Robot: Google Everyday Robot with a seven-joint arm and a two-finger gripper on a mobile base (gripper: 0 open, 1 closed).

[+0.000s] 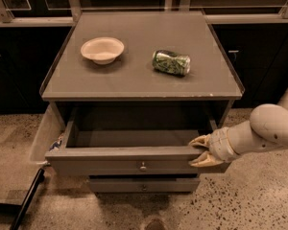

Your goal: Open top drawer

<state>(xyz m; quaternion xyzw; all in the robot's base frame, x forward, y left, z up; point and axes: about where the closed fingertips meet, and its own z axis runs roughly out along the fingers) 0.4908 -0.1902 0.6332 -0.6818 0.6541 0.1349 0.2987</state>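
At right end of drawer front: white two-finger gripper (200,151), fingers part-spread, straddling panel edge (one inside, one outside, looks like). Guess it beats grabbing small round metal knob (143,166). Large grey flat-fronted top drawer (110,166) sits well out of cabinet, task near done.

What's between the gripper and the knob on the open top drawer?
Nothing: in the camera view the gripper sits at the right end of the top drawer, and only bare grey front panel runs from it to the knob.
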